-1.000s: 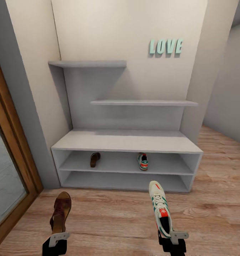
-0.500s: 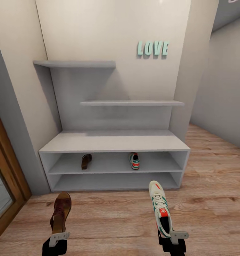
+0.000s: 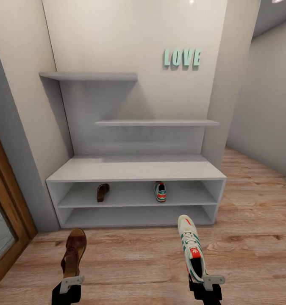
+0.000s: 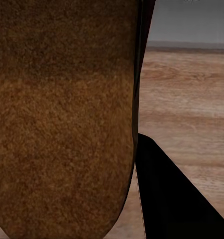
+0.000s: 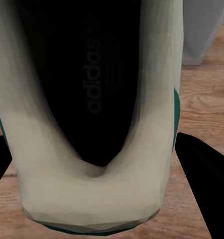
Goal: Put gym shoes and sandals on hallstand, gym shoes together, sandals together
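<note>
Evidently both shoes are riding light: the left tool (image 3: 65, 289) is gripping a sandal (image 3: 73, 253) by its heel, the right tool (image 3: 205, 287) pinching a sneaker (image 3: 192, 249) at its stiffer heel collar. Their mates, another sandal (image 3: 102, 192) and sneaker (image 3: 160, 191), are sitting well apart on the rack's (image 3: 134, 170) upper shelf, leaving open room beside each.

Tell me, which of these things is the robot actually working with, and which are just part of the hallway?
Part of the job:
- held sandal, in the left gripper
- held sneaker, in the right gripper
- sandal on the rack
- sneaker on the rack
- shoe rack

Just there:
- wood floor
- LOVE letters
- wall shelves
- door frame
</note>
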Controlling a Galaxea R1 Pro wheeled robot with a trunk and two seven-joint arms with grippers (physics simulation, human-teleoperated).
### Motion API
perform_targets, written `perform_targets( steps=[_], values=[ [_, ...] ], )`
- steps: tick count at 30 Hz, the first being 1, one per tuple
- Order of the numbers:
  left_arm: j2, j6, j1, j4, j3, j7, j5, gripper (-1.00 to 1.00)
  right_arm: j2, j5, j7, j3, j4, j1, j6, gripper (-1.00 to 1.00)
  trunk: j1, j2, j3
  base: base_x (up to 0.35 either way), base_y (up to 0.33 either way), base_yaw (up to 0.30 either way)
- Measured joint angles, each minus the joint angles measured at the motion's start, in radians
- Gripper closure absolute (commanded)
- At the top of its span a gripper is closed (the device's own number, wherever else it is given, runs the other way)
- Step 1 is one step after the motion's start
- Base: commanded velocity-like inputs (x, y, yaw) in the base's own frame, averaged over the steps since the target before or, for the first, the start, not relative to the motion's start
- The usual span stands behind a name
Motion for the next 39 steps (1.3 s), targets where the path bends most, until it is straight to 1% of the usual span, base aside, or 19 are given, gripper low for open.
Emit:
perform_targets(
  steps=[4,5,6,7,8,9,10,11,13,14,15,16,18,20,21,25,27,31,39],
  values=[
    [-0.005,0.007,-0.009,-0.004,-0.003,-0.001,-0.001,1.0,-0.001,0.0,0.0,-0.003,-0.002,0.0,0.0,1.0,0.0,0.0,0.0,0.0,0.0,0.0],
    [-0.007,0.009,-0.012,-0.011,-0.006,-0.004,-0.002,1.0,-0.006,-0.001,-0.001,-0.006,-0.002,0.0,0.0,1.0,0.0,0.0,0.0,0.0,0.0,0.0],
    [-0.013,0.043,-0.044,-0.017,-0.01,-0.009,-0.002,1.0,-0.057,0.008,-0.004,0.015,-0.001,0.0,0.004,1.0,0.0,0.0,0.0,0.0,0.0,0.0],
    [-0.014,0.072,-0.069,-0.02,-0.009,-0.009,-0.001,1.0,-0.093,-0.018,-0.004,-0.031,0.0,0.0,-0.002,1.0,0.0,0.0,0.0,0.0,0.0,0.0],
    [-0.016,0.11,-0.092,-0.019,-0.008,-0.01,-0.001,1.0,-0.105,-0.007,-0.003,-0.008,0.0,0.0,0.002,1.0,0.0,0.0,0.0,0.0,0.0,0.0],
    [-0.016,0.133,-0.106,-0.02,-0.009,-0.01,-0.001,1.0,-0.111,-0.006,-0.003,-0.005,0.0,0.0,0.002,1.0,0.0,0.0,0.0,0.0,0.0,0.0],
    [-0.02,0.182,-0.131,-0.02,-0.01,-0.011,-0.001,1.0,-0.121,-0.01,-0.004,-0.009,0.0,0.0,0.002,1.0,0.0,0.0,0.0,0.0,0.0,0.0],
    [-0.023,0.209,-0.145,-0.02,-0.01,-0.011,-0.001,1.0,-0.124,-0.009,-0.003,-0.007,0.001,0.0,0.002,1.0,0.0,0.0,0.0,0.0,0.0,0.0],
    [-0.035,0.307,-0.204,-0.021,-0.012,-0.012,-0.002,1.0,-0.134,-0.012,-0.003,-0.01,0.002,0.0,0.002,1.0,0.0,0.0,0.0,0.0,0.0,0.0],
    [-0.039,0.331,-0.219,-0.021,-0.01,-0.012,-0.003,1.0,-0.136,-0.014,-0.004,-0.012,0.002,0.0,0.003,1.0,0.0,0.0,0.0,0.0,0.0,0.0],
    [-0.046,0.371,-0.247,-0.02,-0.013,-0.013,-0.004,1.0,-0.14,-0.023,-0.004,-0.024,0.002,0.0,0.002,1.0,0.0,0.0,0.0,0.0,0.0,0.0],
    [-0.05,0.391,-0.261,-0.021,-0.012,-0.012,-0.005,1.0,-0.144,-0.029,-0.004,-0.033,0.003,0.0,0.002,1.0,0.0,0.0,0.0,0.0,0.0,0.0],
    [-0.069,0.457,-0.316,-0.02,-0.019,-0.012,-0.012,1.0,-0.16,-0.064,-0.003,-0.081,0.003,0.0,0.002,1.0,0.0,0.0,0.0,0.0,0.0,0.0],
    [-0.078,0.492,-0.342,-0.018,-0.021,-0.012,-0.017,1.0,-0.169,-0.079,-0.002,-0.1,0.004,0.0,0.004,1.0,0.0,0.0,0.0,0.0,0.0,0.0],
    [-0.086,0.531,-0.366,-0.018,-0.026,-0.011,-0.02,1.0,-0.179,-0.1,-0.002,-0.124,0.004,0.0,0.003,1.0,0.0,0.0,0.0,0.0,0.0,0.0],
    [-0.103,0.637,-0.434,-0.018,-0.032,-0.01,-0.026,1.0,-0.201,-0.124,-0.003,-0.152,0.005,0.0,0.008,1.0,0.0,0.0,0.0,0.0,0.0,0.0],
    [-0.106,0.668,-0.46,-0.018,-0.033,-0.007,-0.028,1.0,-0.211,-0.13,-0.003,-0.158,0.005,0.0,0.018,1.0,0.0,0.0,0.0,0.0,0.0,0.0],
    [-0.109,0.692,-0.489,-0.018,-0.034,-0.006,-0.029,1.0,-0.215,-0.131,-0.002,-0.16,0.004,0.0,0.039,1.0,0.0,0.0,0.0,0.0,0.0,0.0],
    [-0.097,0.701,-0.497,-0.026,-0.037,-0.012,-0.03,1.0,-0.208,-0.131,-0.003,-0.159,0.002,0.0,0.048,1.0,0.0,0.0,0.0,0.0,0.0,0.0]
  ],
)
